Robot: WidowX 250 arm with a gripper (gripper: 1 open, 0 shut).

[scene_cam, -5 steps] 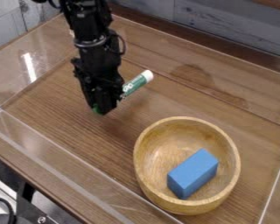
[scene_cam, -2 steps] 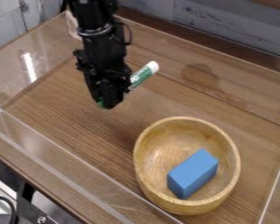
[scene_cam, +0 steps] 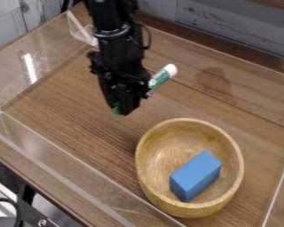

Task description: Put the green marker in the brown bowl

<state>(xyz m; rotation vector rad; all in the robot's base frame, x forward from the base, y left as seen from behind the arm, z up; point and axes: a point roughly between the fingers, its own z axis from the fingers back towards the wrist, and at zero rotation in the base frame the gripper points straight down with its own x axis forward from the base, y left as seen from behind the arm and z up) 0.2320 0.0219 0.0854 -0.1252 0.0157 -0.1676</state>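
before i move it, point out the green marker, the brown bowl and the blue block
green marker [scene_cam: 165, 74]: camera view, green barrel
brown bowl [scene_cam: 149, 172]: camera view, left rim
blue block [scene_cam: 197, 174]: camera view, top face

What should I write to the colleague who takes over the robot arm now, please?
Gripper: the black gripper is shut on the slim green marker with white lettering and a dark green cap, held at a slant.
Place: the wide round bowl of light tan wood sits on the table, a blue rectangular block inside.
Done: marker grasped.
Left: bring it over the bowl, release it inside.
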